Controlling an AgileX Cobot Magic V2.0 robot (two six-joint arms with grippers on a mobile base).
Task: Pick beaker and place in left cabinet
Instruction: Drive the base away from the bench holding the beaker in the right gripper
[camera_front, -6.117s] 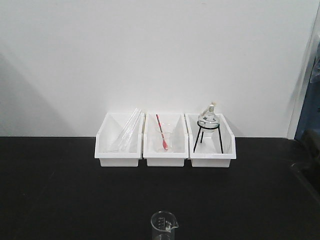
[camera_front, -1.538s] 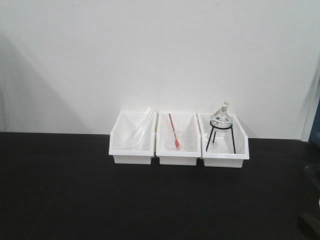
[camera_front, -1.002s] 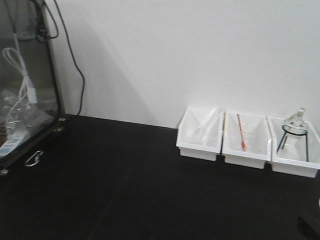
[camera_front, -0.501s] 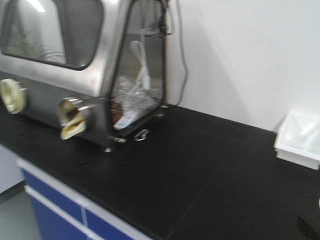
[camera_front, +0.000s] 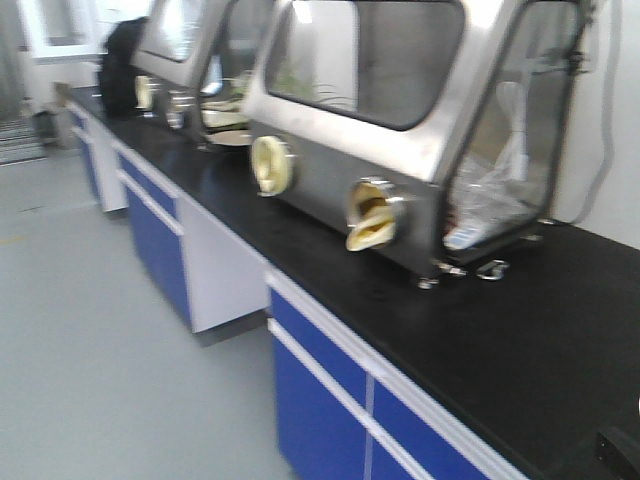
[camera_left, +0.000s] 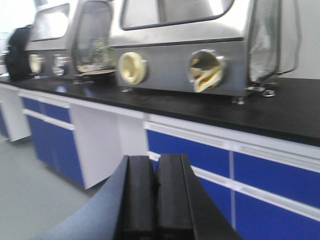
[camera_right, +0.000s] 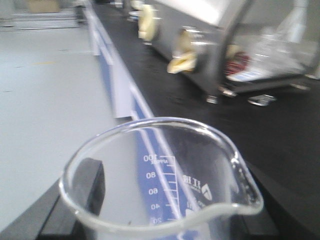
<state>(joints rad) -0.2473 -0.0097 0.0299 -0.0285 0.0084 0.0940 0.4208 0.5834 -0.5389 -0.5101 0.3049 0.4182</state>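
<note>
A long black desk (camera_front: 560, 330) is seen running along a white wall (camera_front: 618, 60). It is carried on blue-fronted units (camera_front: 320, 400) with white trim, and a pale grey floor (camera_front: 80, 330) is spread in front of it. On the desk a steel glove box (camera_front: 330, 170) with a sloped window is set, and two cream ports (camera_front: 375, 213) are let into its front face. Through its clear end panel, crumpled plastic bags (camera_front: 490, 195) can be made out. A grey cable (camera_front: 606, 130) is hung down the wall just beside that end. Farther along the same desk a second glove box (camera_front: 185, 35) is placed, and past it a dark bag (camera_front: 122, 65) is stood on the top. The whole scene is blurred.

The beaker (camera_right: 165, 165) is held upright in the right pincer (camera_right: 170, 220), close under the right wrist camera. The floor is seen past its left side and the black desk past its right. One dark finger (camera_right: 90, 187) is laid against the outer glass on the left; the opposite finger is largely hidden behind the glass. The pincer is thus closed onto the beaker's body. White graduations up to 100 are read through the wall, and the spout is turned to the lower right of that view.

The left pincer (camera_left: 156, 195) is closed with its two black fingers flat against each other and nothing between them. It is held in front of the blue-fronted units, apart from them.
</note>
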